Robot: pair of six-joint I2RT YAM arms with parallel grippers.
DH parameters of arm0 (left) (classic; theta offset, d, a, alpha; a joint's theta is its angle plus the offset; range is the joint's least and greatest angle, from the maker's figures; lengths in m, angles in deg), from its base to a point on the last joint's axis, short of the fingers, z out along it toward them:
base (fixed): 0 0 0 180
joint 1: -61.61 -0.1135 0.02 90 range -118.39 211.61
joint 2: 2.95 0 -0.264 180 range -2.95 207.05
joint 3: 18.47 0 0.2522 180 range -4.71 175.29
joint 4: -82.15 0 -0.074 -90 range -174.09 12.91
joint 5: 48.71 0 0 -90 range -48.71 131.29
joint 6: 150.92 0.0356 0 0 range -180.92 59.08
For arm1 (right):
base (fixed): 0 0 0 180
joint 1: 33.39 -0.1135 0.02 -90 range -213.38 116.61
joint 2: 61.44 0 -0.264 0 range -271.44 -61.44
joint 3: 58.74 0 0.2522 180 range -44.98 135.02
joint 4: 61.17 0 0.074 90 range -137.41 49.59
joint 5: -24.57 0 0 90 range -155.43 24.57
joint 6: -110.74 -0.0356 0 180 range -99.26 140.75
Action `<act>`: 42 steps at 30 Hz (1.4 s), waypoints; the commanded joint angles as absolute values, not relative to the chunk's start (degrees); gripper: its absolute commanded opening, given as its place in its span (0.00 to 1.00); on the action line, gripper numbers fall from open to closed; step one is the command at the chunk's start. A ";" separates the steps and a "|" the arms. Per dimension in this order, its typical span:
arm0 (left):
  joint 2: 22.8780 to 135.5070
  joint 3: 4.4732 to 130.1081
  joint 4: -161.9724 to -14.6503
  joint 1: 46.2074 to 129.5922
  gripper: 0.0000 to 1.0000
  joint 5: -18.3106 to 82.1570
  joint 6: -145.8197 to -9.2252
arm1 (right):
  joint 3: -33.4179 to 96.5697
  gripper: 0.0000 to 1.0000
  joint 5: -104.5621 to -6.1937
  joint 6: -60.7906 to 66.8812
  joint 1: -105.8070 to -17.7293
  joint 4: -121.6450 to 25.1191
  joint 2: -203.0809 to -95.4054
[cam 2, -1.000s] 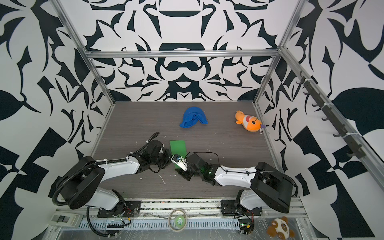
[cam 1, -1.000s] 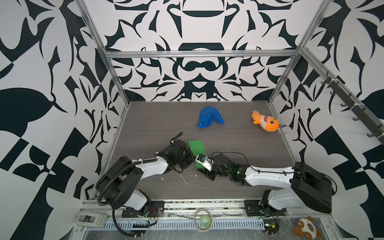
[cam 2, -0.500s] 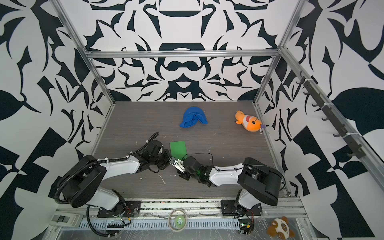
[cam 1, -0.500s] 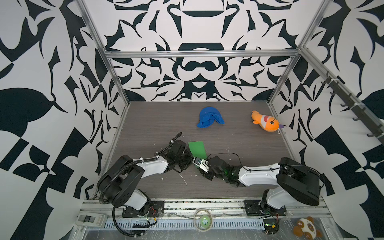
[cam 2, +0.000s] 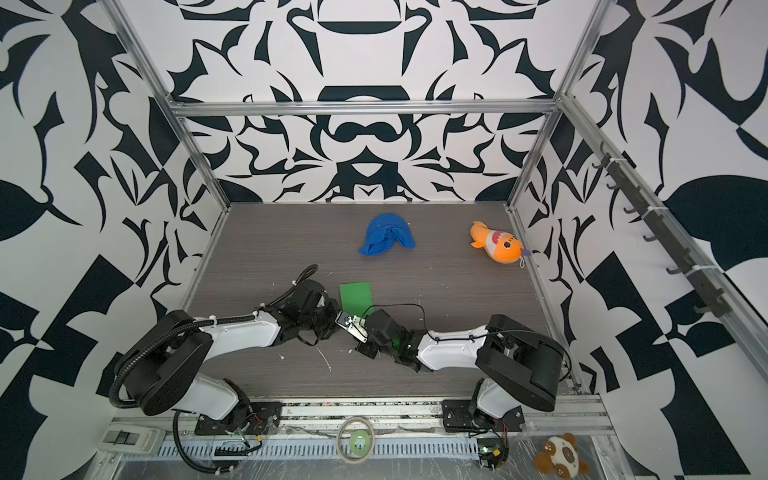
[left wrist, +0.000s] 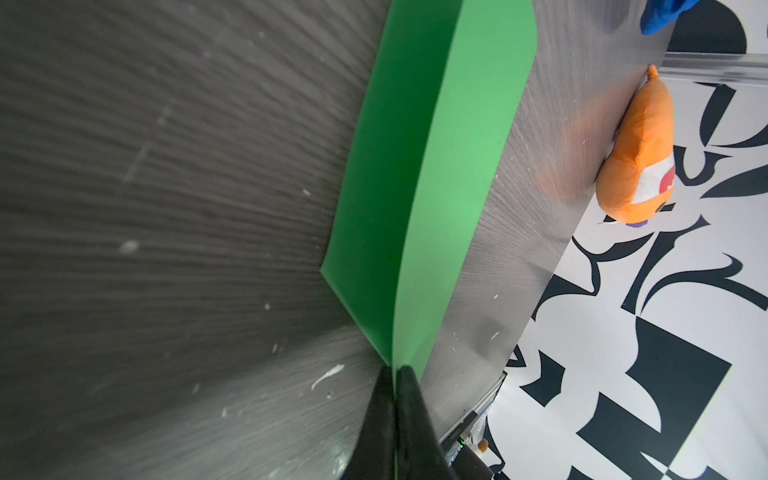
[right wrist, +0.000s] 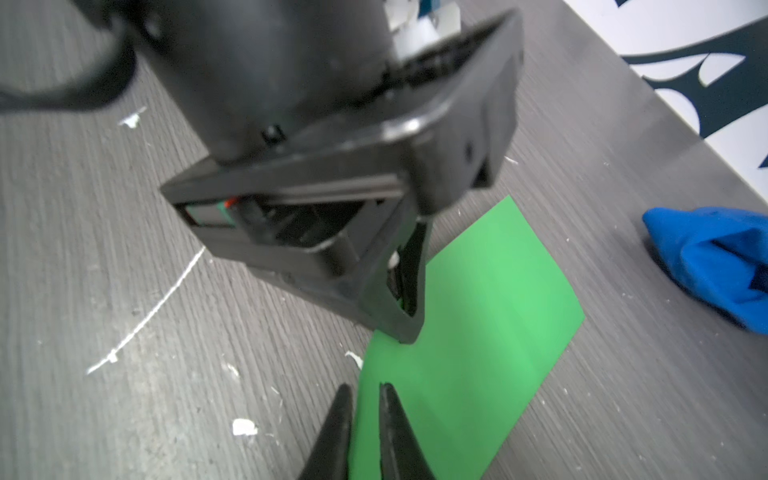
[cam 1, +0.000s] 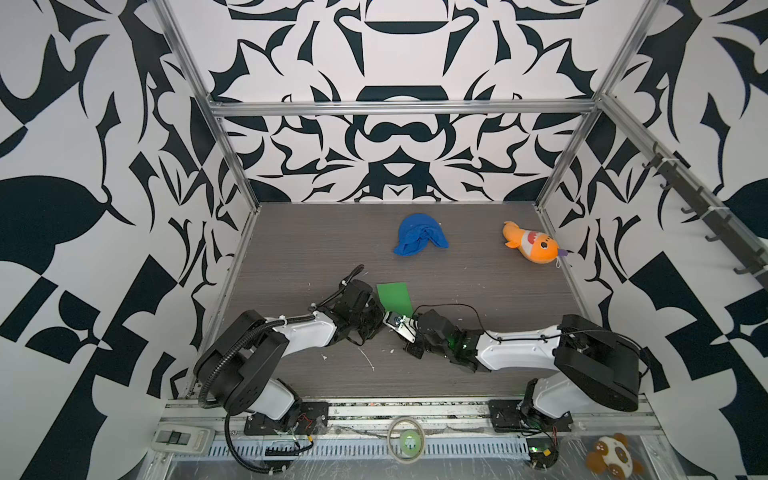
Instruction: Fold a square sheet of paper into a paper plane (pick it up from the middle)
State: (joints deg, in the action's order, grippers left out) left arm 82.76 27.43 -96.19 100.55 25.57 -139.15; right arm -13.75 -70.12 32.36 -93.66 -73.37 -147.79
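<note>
- Compared with a second earlier, your right arm had shifted slightly toward the left one, while the square sheet of paper (cam 1: 392,296) lay at the same spot on the table (cam 1: 478,291).
- You had the left gripper (left wrist: 394,374) pressed together on the near end of the sheet. In the left wrist view, its two black fingers met on the green paper with no gap.
- From that pinch a crease ran away along the sheet, with one darker and one lighter green facet on either side of it.
- Your right gripper (right wrist: 365,399) stood just beside the left one, at the same near end of the sheet. Its jaws were drawn almost together, leaving only a thin slit.
- One right finger (right wrist: 338,419) sat off the paper's side edge and the other over the paper. They had not yet nipped the sheet.
- In both top views the rest of the sheet extended away from the two grippers, toward the far wall.
- A blue cloth (cam 1: 419,235) and an orange plush fish (cam 1: 532,247) lay well apart from the sheet, farther back on the table.
</note>
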 commanded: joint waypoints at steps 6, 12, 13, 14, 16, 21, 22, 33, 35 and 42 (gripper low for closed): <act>72.43 26.08 -87.45 92.77 0.37 24.66 -135.24 | -11.69 0.03 -66.59 31.02 -93.93 -69.38 -144.74; 66.44 31.67 -79.77 90.88 0.43 26.06 -126.05 | -11.56 0.03 -60.67 27.17 -93.86 -65.65 -142.39; 67.33 32.17 -81.34 90.94 0.44 25.55 -125.82 | -11.66 0.02 -59.95 26.57 -93.86 -65.62 -142.14; 68.90 32.65 -83.06 91.35 0.42 24.93 -126.02 | -11.87 0.03 -59.15 25.79 -93.86 -65.60 -141.83; 73.73 34.12 -85.13 92.12 0.39 23.29 -125.74 | -12.20 0.03 -58.05 24.73 -93.85 -65.82 -141.28; 83.99 39.26 -87.12 95.00 0.30 22.21 -124.84 | -13.07 0.02 -56.64 23.21 -93.76 -66.70 -140.71; 85.40 40.14 -86.95 95.38 0.29 22.04 -124.73 | -13.15 0.02 -56.40 23.10 -93.70 -66.75 -140.67; 96.67 46.71 -77.45 98.07 0.18 24.18 -119.71 | -11.67 0.02 -53.61 22.22 -92.81 -65.90 -143.74; 98.03 48.07 -75.61 98.47 0.15 24.74 -118.58 | -11.99 0.01 -53.28 21.54 -92.18 -67.01 -144.06; 100.92 49.08 -74.09 99.01 0.11 24.85 -117.45 | -13.72 0.01 -46.24 16.26 -85.75 -71.84 -145.22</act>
